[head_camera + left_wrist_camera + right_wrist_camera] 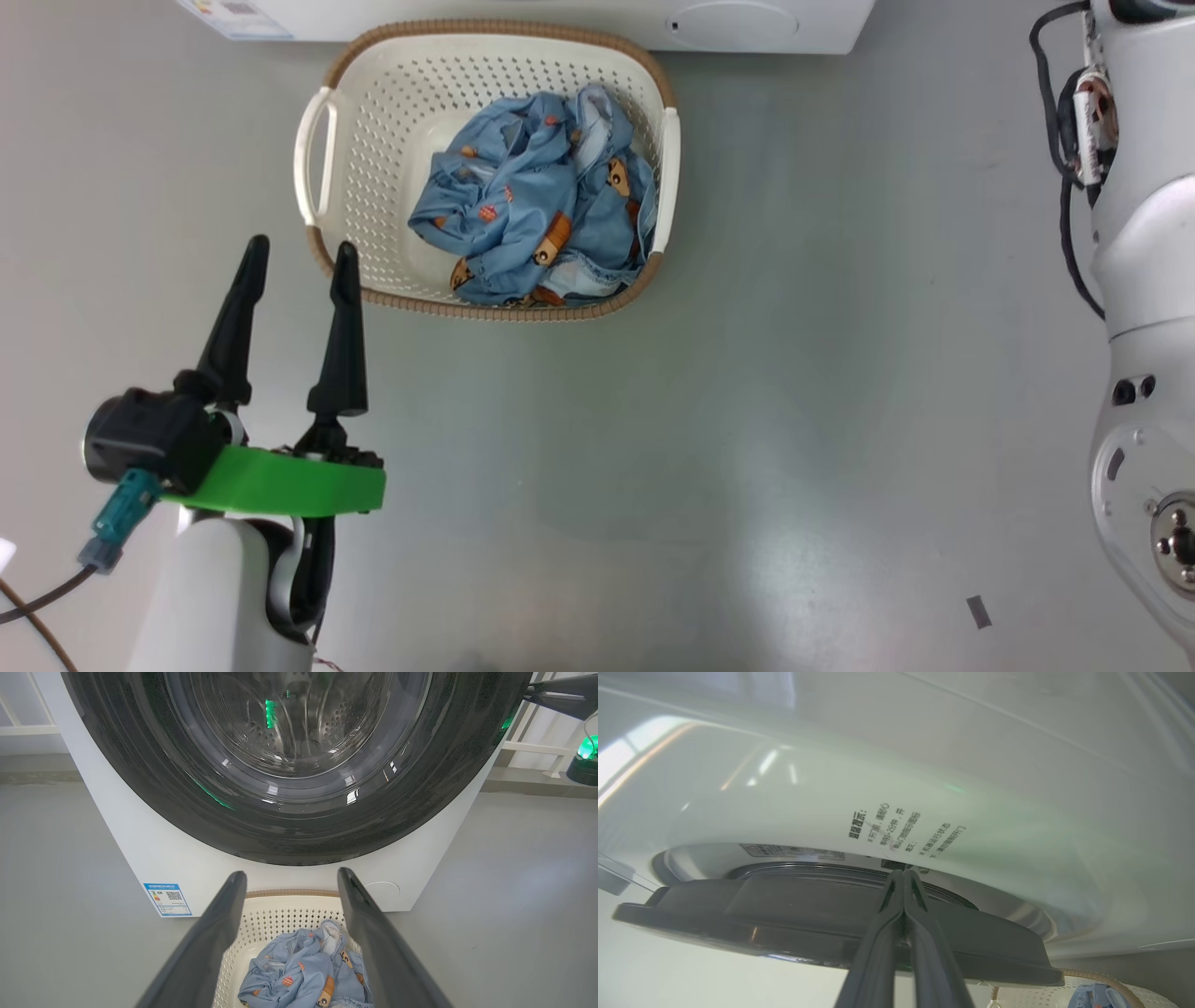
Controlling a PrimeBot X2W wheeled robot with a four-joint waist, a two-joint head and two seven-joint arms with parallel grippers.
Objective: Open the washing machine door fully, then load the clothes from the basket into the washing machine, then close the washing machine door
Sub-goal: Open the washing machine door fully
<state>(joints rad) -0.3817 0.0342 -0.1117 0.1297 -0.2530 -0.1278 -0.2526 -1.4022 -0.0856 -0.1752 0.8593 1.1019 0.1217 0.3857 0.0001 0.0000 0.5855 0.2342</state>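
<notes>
The washing machine [140,849] stands straight ahead, its door [299,826] a wide black rim around clear glass, with the steel drum behind. On the floor in front sits the basket [373,56] holding the blue printed clothes [532,196]. My left gripper [301,247] is open and empty, just short of the basket's near-left corner; its wrist view looks over the basket [280,914] and clothes [303,975]. My right gripper [903,873] is shut, its tips at the far edge of the door's black rim [784,905], against the white front [924,765]. It also pokes in at the door's upper right [560,695].
Grey floor surrounds the basket. A blue energy sticker [167,898] is low on the machine's left, a round flap [738,19] low on its right. My right arm's pale forearm [1139,280] runs up the right edge. White railing [528,746] stands behind the machine.
</notes>
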